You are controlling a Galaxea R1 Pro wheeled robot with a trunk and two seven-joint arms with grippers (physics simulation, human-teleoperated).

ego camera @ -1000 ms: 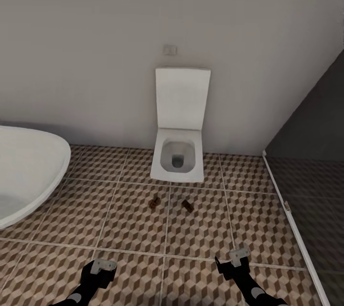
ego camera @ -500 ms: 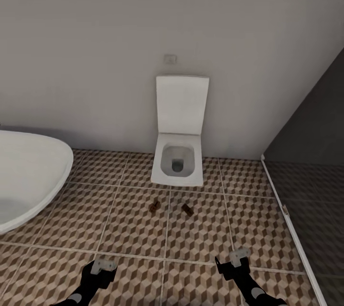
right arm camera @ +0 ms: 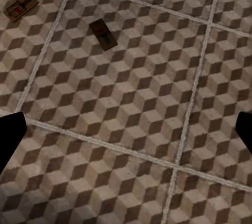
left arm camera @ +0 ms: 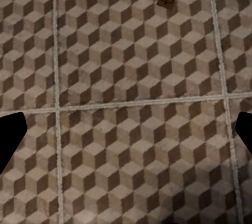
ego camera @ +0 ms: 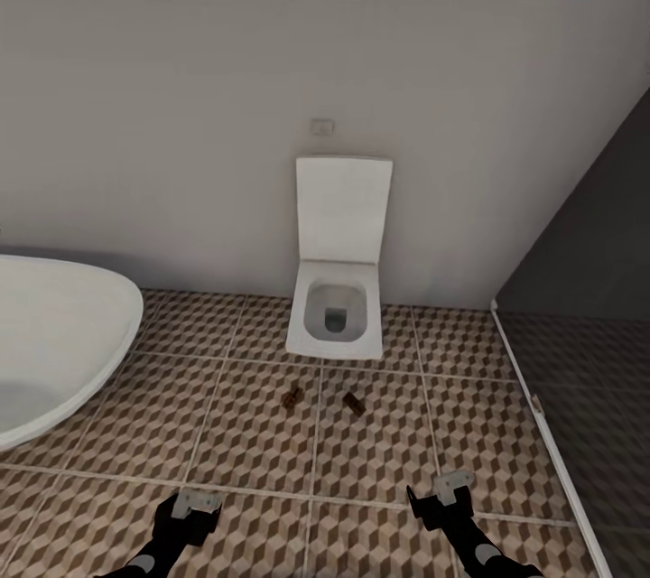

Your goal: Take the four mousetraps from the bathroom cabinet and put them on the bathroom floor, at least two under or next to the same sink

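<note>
With both end effectors, left and right, spread wide and empty, the 2 small tan wooden mousetraps on the cube-patterned tiled bathroom floor before the white toilet risk missing any sink.

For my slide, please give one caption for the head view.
Two mousetraps lie on the patterned bathroom floor before the toilet.

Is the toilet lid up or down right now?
Up. The toilet lid stands upright against the wall, and the open bowl shows below it.
</note>
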